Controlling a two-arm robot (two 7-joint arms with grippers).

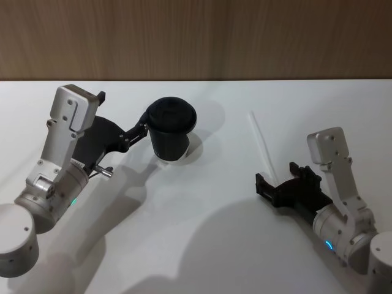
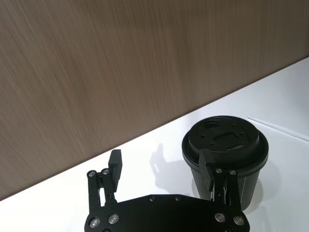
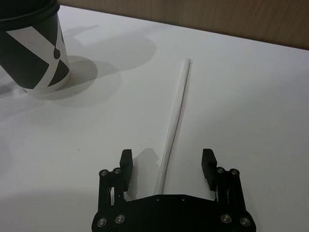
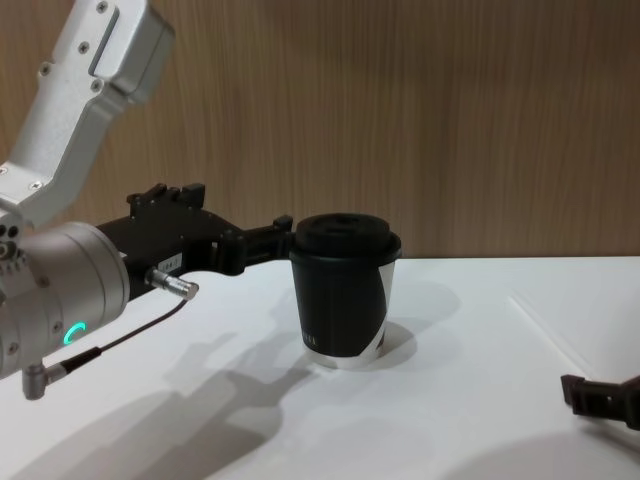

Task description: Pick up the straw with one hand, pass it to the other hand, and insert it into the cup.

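Two pairs of fingers stand spread apart. The right gripper (image 3: 167, 159) is low over the white table (image 1: 202, 245), and the near end of the straw (image 3: 177, 106) lies flat between its fingers (touching neither, as far as shows). The left gripper (image 2: 161, 159) reaches toward the upright cup (image 2: 224, 140) with one finger just beside its wall, and the cup stands well apart from the straw.

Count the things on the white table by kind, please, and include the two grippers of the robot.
cup: 1
straw: 1
grippers: 2 (left gripper, right gripper)
Total: 4
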